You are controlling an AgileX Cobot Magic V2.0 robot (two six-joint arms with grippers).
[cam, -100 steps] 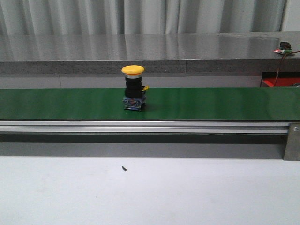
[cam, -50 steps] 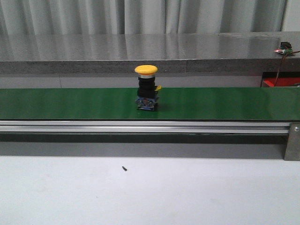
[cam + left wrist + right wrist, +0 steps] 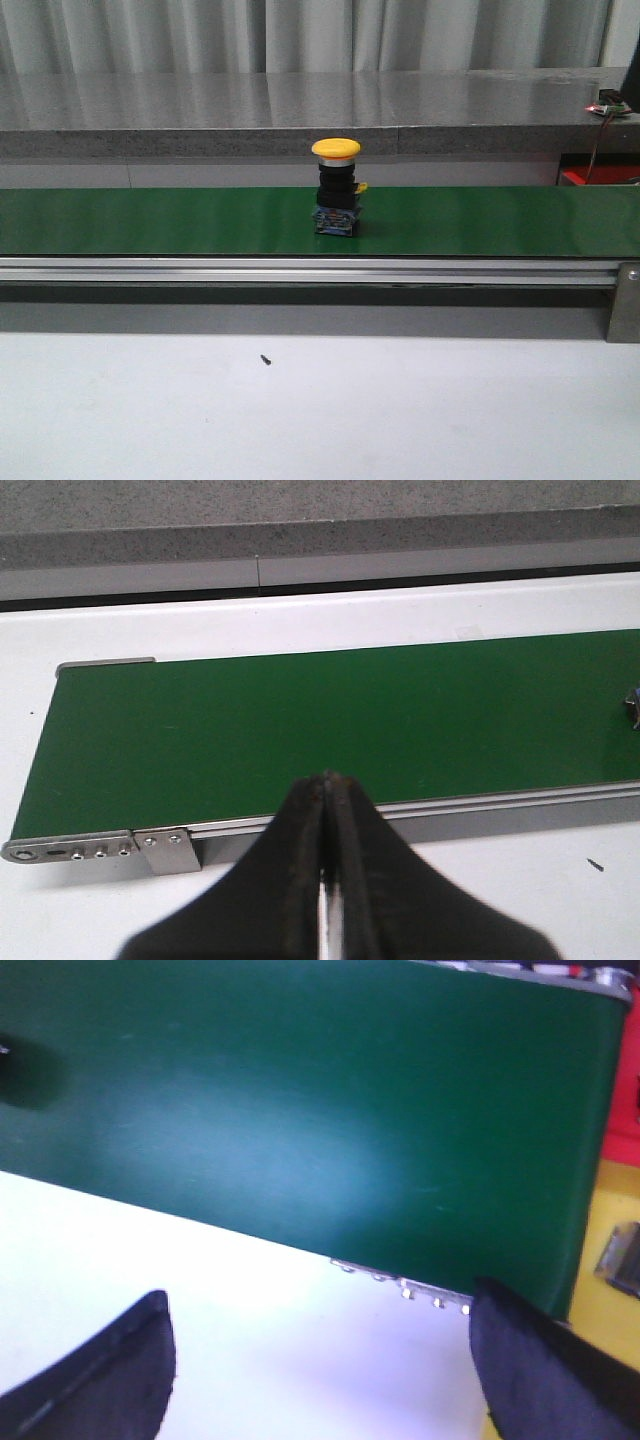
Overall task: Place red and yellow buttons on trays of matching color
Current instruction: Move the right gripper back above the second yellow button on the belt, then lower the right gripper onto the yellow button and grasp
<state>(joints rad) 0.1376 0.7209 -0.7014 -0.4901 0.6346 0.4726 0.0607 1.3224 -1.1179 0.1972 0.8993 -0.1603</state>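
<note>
Yellow mushroom-head push button [image 3: 336,188] is standing upright on the green conveyor belt [image 3: 150,220], about mid-belt in the front view, so nothing's been sorted yet as far as I can tell. No red button in sight.

Left gripper [image 3: 328,785] has its jaws pressed together with nothing between them, hanging over the near rail [image 3: 480,805]; the button is well off to one side of those jaws, barely clipping the frame edge. Right gripper [image 3: 320,1345] is spread wide and empty, with bare belt beyond the jaws. Yellow tray [image 3: 610,1260] and a strip of red peek past the belt's end there.

Belt sits on a white table [image 3: 320,410], with a grey stone-look counter [image 3: 300,105] and grey curtains [image 3: 300,35] behind. Tiny dark screw [image 3: 266,359] lies on the table.
</note>
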